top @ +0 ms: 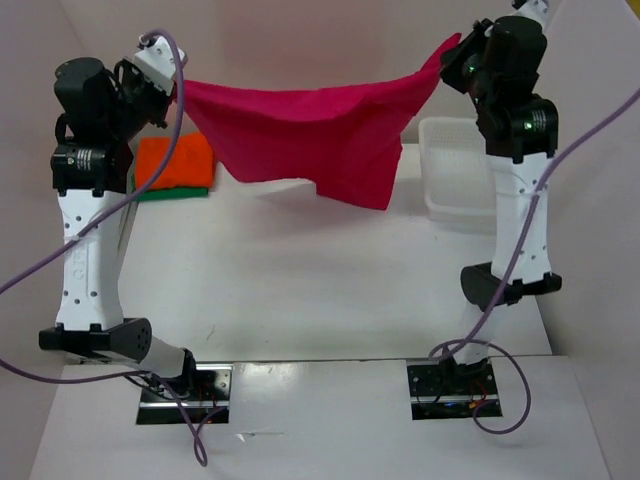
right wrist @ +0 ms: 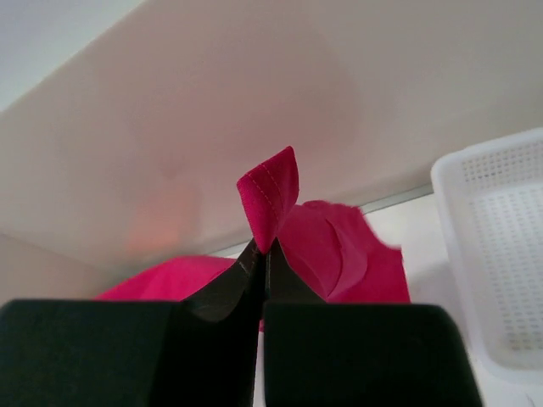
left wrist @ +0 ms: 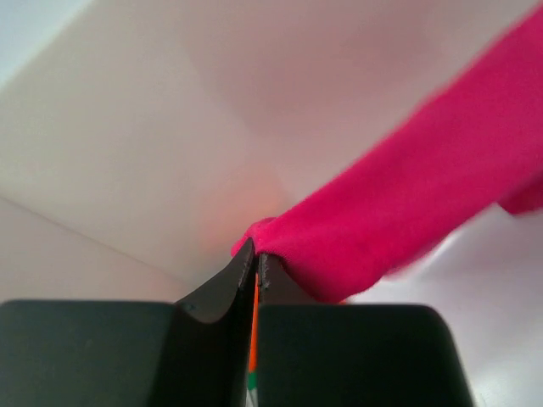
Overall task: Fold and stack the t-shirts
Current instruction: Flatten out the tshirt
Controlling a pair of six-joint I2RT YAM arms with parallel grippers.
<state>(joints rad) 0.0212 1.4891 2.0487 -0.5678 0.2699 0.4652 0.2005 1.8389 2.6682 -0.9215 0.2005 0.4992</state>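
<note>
The red shirt (top: 310, 135) hangs spread in the air over the far half of the desk (top: 300, 280), sagging between the two arms. The left claw (left wrist: 257, 254) is pinched tight on one end of it, and the right claw (right wrist: 265, 248) pinches a hemmed corner. The orange shirt (top: 175, 160) lies on the green shirt (top: 178, 193) at the far left corner, and the basket (top: 450, 170) sits at the far right.

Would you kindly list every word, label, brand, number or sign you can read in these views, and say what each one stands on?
No text can be read in any view.
Magenta t-shirt, orange t-shirt, green t-shirt: plain, no print showing.
White mesh basket: no label showing.
Left arm and right arm: any markings are too small and blurred to read.
</note>
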